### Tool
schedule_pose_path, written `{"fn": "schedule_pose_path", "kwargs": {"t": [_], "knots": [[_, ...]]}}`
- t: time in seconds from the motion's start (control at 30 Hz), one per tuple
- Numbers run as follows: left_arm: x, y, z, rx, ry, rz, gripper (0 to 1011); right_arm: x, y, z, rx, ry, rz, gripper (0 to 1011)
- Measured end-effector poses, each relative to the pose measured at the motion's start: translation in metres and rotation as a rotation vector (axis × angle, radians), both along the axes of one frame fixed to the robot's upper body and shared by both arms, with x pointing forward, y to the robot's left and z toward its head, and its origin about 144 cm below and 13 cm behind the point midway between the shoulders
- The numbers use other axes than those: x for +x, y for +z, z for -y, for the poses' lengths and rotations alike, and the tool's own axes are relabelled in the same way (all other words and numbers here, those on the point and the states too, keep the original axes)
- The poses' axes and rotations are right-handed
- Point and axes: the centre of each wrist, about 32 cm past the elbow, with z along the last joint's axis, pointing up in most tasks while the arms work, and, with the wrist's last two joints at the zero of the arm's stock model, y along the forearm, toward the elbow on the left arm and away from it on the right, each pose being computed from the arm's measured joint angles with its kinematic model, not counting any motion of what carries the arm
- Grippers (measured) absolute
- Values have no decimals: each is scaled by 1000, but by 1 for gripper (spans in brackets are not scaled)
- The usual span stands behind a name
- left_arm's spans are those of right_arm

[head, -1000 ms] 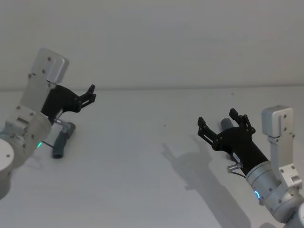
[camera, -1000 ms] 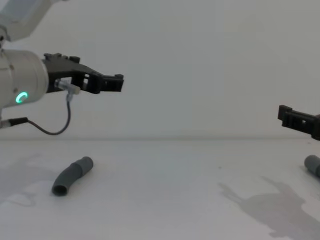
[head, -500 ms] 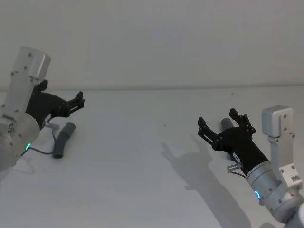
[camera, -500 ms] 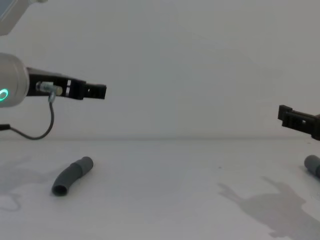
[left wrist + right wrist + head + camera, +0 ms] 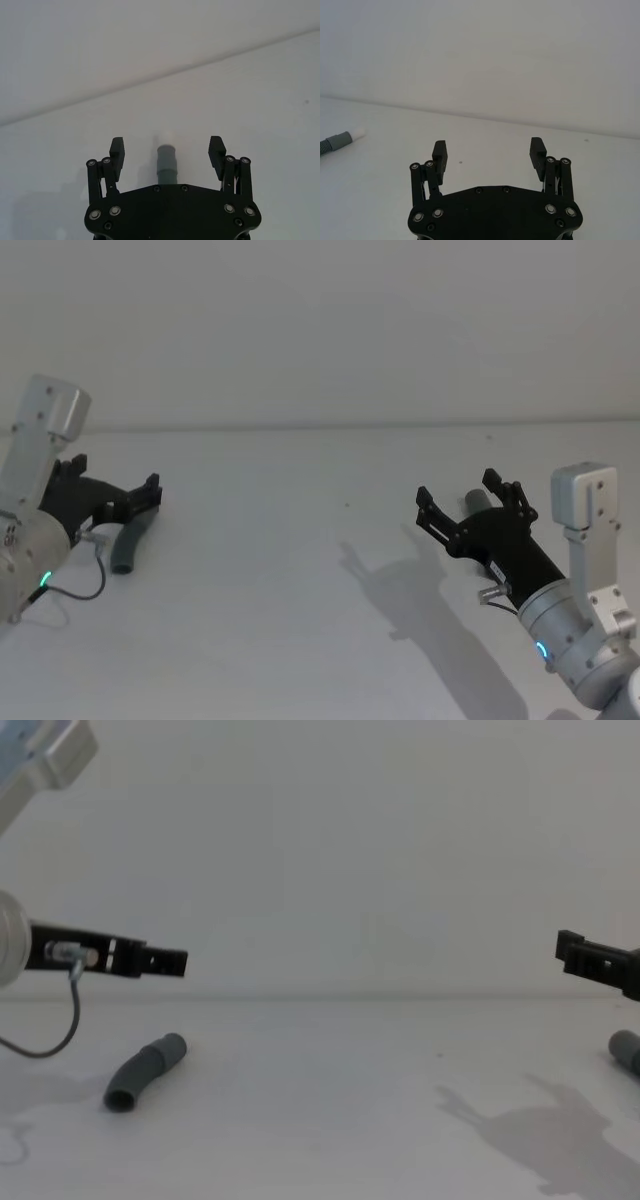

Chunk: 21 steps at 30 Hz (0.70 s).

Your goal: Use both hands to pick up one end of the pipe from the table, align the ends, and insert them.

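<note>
Far left, our left gripper [image 5: 152, 493] hangs with its fingers [image 5: 117, 147] spread wide just above a curved dark grey pipe piece [image 5: 128, 545] lying on the white worktop [image 5: 300, 590]. The chest view shows it clear of the piece, whose whitish tip [image 5: 166, 136] sits between the fingers in the left wrist view. Well apart to the right, our right gripper [image 5: 456, 487] hovers off the worktop, fingers likewise wide and holding nothing, with the second pipe piece [image 5: 474, 501] lying beneath the gripper.
</note>
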Motion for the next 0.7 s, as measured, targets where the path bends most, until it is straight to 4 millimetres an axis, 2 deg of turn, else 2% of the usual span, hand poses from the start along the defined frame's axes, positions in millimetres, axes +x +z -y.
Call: {"fn": "schedule_pose_path", "kwargs": {"t": [0.7], "knots": [[8,-23,-17,34,3,-86,1001,0,0,0,0,0,0,1004]]}}
